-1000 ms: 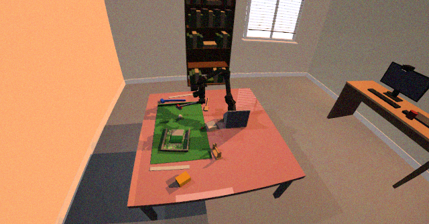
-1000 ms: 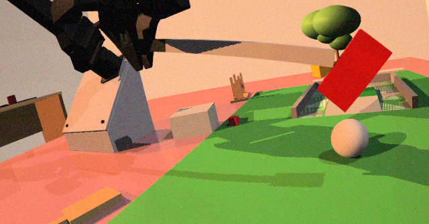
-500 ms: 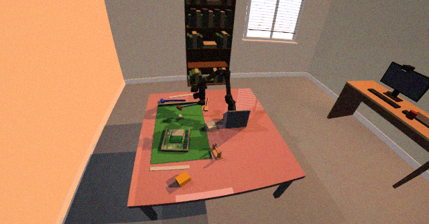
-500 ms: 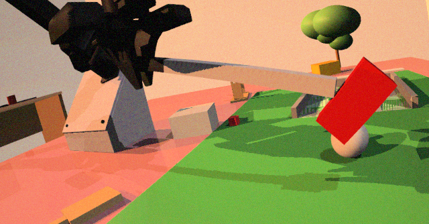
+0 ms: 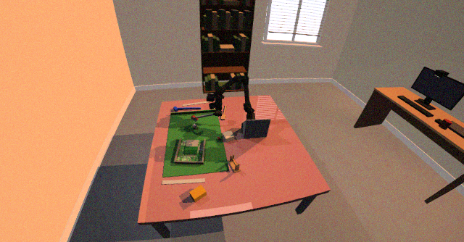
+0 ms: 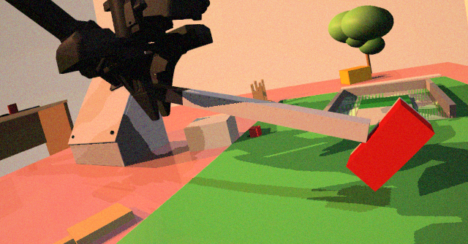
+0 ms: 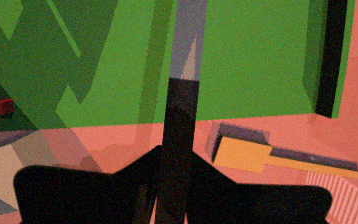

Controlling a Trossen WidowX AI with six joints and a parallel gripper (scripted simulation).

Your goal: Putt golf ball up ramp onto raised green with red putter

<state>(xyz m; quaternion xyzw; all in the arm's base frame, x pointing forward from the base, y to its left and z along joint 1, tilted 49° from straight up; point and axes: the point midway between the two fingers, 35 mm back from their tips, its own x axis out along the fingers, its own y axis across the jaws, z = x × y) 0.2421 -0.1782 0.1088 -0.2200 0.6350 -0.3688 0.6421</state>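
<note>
The end effector [image 6: 155,103] is clamped on the dark grip end of the red putter [image 6: 389,143], and from the exterior view the shaft runs out from it, sloping down toward the mat, with the red head hanging just above the green mat [image 6: 256,207] and casting a shadow right under it. On the top view the putter [image 5: 204,116] lies across the far end of the mat, its red head pointing away from the arm, and the golf ball [image 5: 194,126] sits on the mat just in front of that head, between it and the raised green [image 5: 190,150], which stands further down the mat inside its low walled frame. The wrist view looks straight down the shaft [image 7: 186,45], dark fingers closed in on either side of the grip, the mat's edge crossing beneath. A small red cube [image 6: 255,131] rests at the mat's border, a beige block [image 6: 212,132] just beside it on the pink surface [image 6: 55,193]. A blue putter [image 5: 185,109] lies off the mat's far edge.
</note>
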